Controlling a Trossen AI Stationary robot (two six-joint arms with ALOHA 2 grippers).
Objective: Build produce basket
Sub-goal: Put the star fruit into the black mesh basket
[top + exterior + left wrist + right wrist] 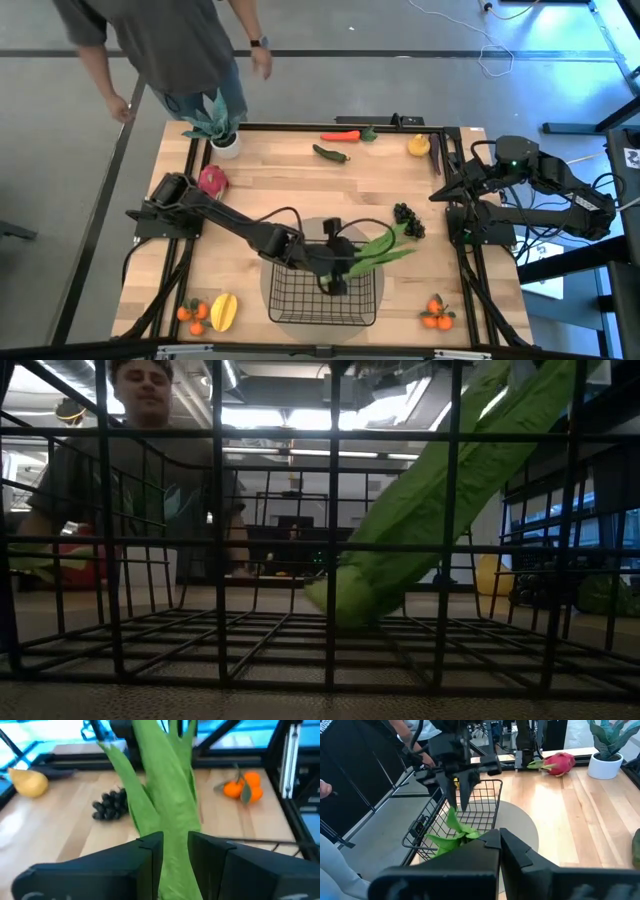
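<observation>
One item is in play: the green leafy stalk [383, 247], pinched at its base between the fingers of the left gripper [337, 283], which hangs over the basket [290, 305]. The left wrist view shows the two dark fingers [146, 856] closed narrow on the stem, leaves fanning away beyond them. From table height the stem end [345, 600] sits at or just above the mesh floor; I cannot tell whether it touches. The leafy end slopes up and out over the rim on the side nearest the grapes [408, 220].

Right gripper [499, 840] waits at the table's right edge, fingers drawn together, holding nothing that I can see.

Nothing else appears to lie in the basket. Still out on the table: dragon fruit [212, 180], mango [223, 311], oranges [193, 315] near the left front corner, a second cluster of oranges [436, 314] at the right front, green pepper [331, 153], carrot, and a yellow fruit [418, 145] at the far side. A potted plant [222, 130] stands at the far left corner; a person [165, 45] is just behind it.

How to do it well, as I judge it:
- Lower until the stem rests on the mesh before opening, so it does not bounce.
- The stalk is long and the sides are low. Swing the wrist so the leaves lie along the basket's diagonal instead of draping over the rim, or it may tip out.
- Lift straight up after release so the fingers clear the leaves and wire.
</observation>
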